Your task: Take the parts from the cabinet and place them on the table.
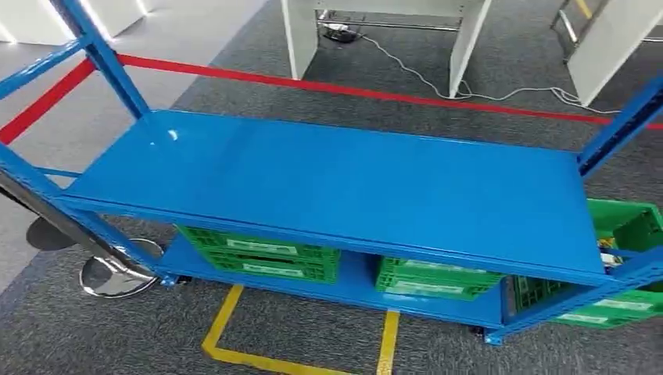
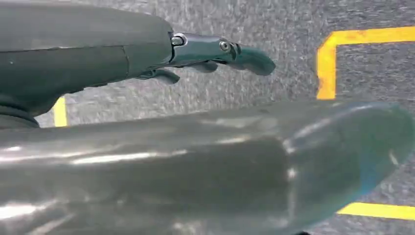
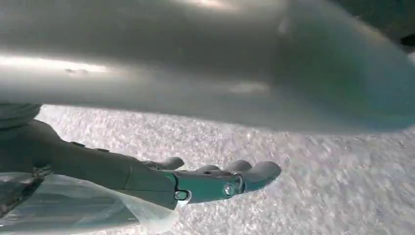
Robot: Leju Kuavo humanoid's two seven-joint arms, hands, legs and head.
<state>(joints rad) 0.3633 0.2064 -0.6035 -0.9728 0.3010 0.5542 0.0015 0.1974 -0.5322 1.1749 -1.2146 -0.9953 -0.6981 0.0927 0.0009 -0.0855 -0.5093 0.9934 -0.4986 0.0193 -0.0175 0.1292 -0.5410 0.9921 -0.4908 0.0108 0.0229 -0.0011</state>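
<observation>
Our left hand (image 2: 122,58) hangs with fingers straight, holding nothing. Our right hand (image 3: 147,181), also outstretched, does not grip the clear bag (image 3: 63,208) at its palm. At six o'clock, the blue cabinet (image 1: 336,180) shelters green crates (image 1: 258,250), presumably storing the parts.

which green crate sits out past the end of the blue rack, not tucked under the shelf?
The rightmost green crate, beyond the rack's right upright. The others sit on the bottom tier, under the blue shelf.

Blue cabinet (image 1: 328,187); green crates (image 1: 262,251); yellow floor tape (image 1: 234,328).
</observation>
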